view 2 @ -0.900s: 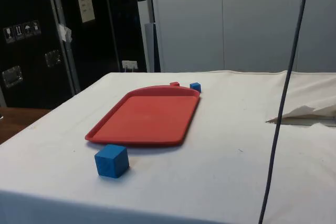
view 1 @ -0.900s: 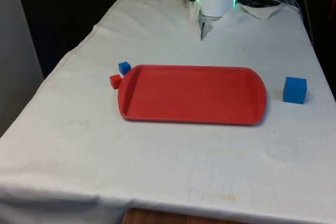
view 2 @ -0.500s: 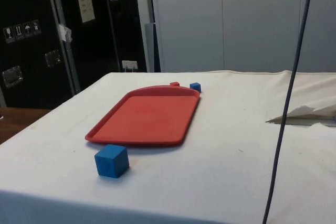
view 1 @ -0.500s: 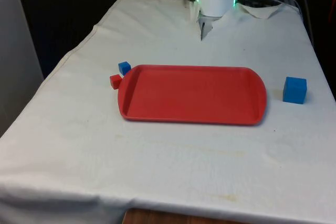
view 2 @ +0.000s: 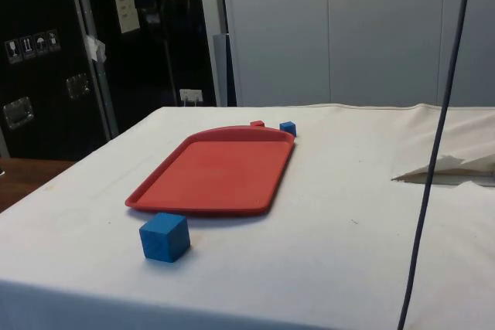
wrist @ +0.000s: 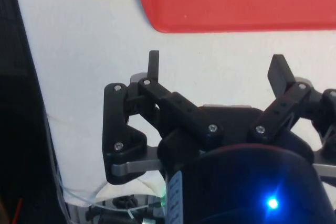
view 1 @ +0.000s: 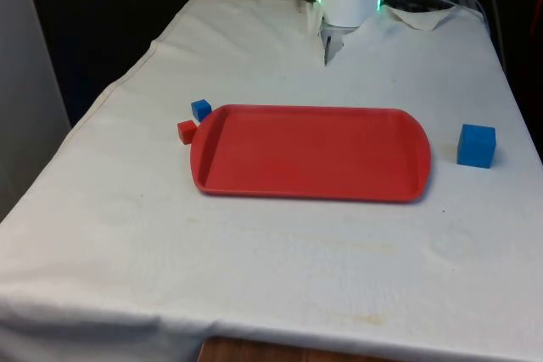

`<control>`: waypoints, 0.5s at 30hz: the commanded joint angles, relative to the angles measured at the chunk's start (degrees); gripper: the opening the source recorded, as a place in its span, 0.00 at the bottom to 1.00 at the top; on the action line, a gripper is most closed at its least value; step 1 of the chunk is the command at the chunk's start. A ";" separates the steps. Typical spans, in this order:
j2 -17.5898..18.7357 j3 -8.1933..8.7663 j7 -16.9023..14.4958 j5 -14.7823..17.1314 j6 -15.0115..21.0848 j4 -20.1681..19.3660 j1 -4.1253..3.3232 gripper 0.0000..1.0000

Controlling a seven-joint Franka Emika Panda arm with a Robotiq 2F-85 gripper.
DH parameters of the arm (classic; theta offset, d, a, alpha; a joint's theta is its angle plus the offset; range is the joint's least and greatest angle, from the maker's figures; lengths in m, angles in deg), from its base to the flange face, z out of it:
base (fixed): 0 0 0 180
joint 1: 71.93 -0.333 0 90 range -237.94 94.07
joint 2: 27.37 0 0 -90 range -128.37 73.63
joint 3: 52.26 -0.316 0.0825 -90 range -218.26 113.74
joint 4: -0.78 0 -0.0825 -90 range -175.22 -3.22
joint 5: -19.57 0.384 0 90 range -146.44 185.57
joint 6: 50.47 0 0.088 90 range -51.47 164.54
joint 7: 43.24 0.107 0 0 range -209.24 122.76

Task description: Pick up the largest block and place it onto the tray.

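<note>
No legible txt or labels anywhere.

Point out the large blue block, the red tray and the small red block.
large blue block (view 1: pixel 476 145), front view, its front face.
red tray (view 1: pixel 311 193), front view, its near rim.
small red block (view 1: pixel 187 131), front view, its top.

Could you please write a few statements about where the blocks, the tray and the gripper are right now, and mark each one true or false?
1. The large blue block sits on the white cloth, outside the red tray. True.
2. The small blue block and the small red block lie at the opposite end of the tray from the large blue block. True.
3. The gripper is shut on a block. False: its fingers are spread apart and hold nothing.
4. The small red block rests inside the tray. False: it sits on the cloth beside the tray's end.
5. The tray holds two blocks. False: nothing lies in it.
</note>
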 commanded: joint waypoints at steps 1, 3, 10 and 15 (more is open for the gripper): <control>0.46 -0.29 0.86 -0.34 0.86 -0.06 -0.29 1.00; 0.63 -0.57 0.63 0.00 0.57 0.00 0.00 1.00; 2.92 -2.75 3.44 0.11 3.04 -0.29 -0.29 1.00; 4.41 -4.35 5.10 0.11 4.58 -0.46 -0.29 1.00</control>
